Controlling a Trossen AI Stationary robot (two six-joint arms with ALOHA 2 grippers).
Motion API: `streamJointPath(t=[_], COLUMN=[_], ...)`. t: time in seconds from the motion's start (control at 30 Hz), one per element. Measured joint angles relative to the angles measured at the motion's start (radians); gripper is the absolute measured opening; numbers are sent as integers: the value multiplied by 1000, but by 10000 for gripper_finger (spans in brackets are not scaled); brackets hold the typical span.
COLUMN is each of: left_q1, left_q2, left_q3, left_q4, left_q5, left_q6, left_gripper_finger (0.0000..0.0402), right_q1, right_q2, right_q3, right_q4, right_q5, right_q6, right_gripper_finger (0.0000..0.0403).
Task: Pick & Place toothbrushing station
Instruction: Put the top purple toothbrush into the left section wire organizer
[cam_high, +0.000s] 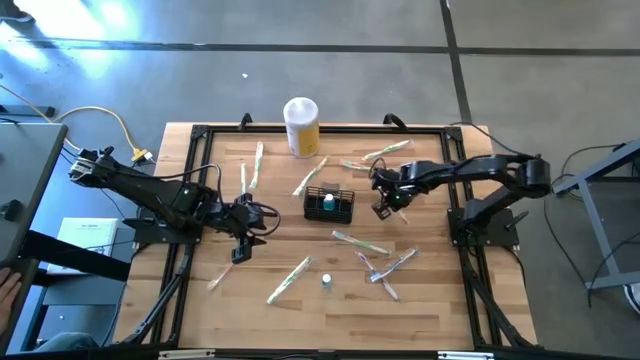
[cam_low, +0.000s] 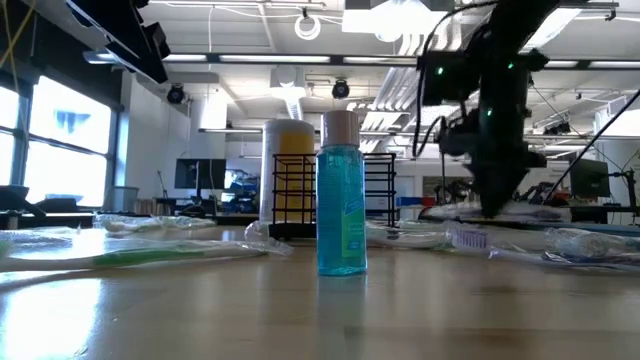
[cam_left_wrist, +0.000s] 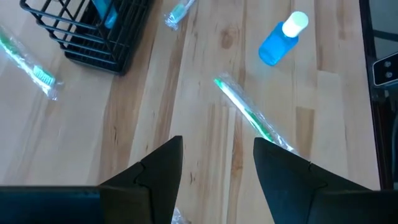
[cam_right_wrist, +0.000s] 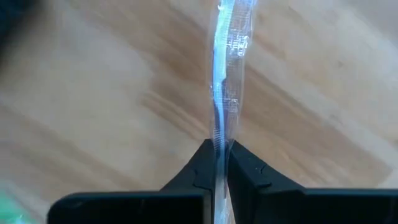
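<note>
Right gripper (cam_right_wrist: 219, 163) of mine is pinched shut on a wrapped toothbrush (cam_right_wrist: 225, 74) just right of the basket (cam_high: 329, 203) at table centre — I should lift straight, keep it level and clear the wire rim — left gripper (cam_left_wrist: 214, 165) waits open.

Black wire-mesh basket (cam_high: 329, 204); blue bottle (cam_low: 342, 196); yellow-and-white canister (cam_high: 301, 125)

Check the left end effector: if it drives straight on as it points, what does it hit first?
Probably the wrapped green toothbrush lying between and ahead of the left end effector's open fingers. The blue bottle lies farther on. Depth is unclear.
</note>
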Motion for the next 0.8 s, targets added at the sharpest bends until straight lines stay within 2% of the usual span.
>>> streamJointPath(t=[0.1, 0.27, 0.43, 0.67, 0.8], left_q1=[0, 0, 1, 92, 179], left_q2=[0, 0, 0, 0, 0], left_q3=[0, 1, 1, 40, 82], left_q4=[13, 19, 38, 66, 64], left_q5=[-2, -34, -51, -49, -16], left_q6=[22, 54, 117, 251, 322], left_gripper_finger=[193, 193, 193, 193, 193], right_q1=[34, 92, 183, 342, 401], right_q2=[-78, -220, -359, -454, -459], right_q3=[-3, -1, -1, 1, 1], right_q4=[-55, -39, 14, 238, 417], right_q5=[4, 4, 62, 218, 256], right_q6=[4, 35, 53, -2, -100], right_gripper_finger=[11, 11, 11, 11, 11])
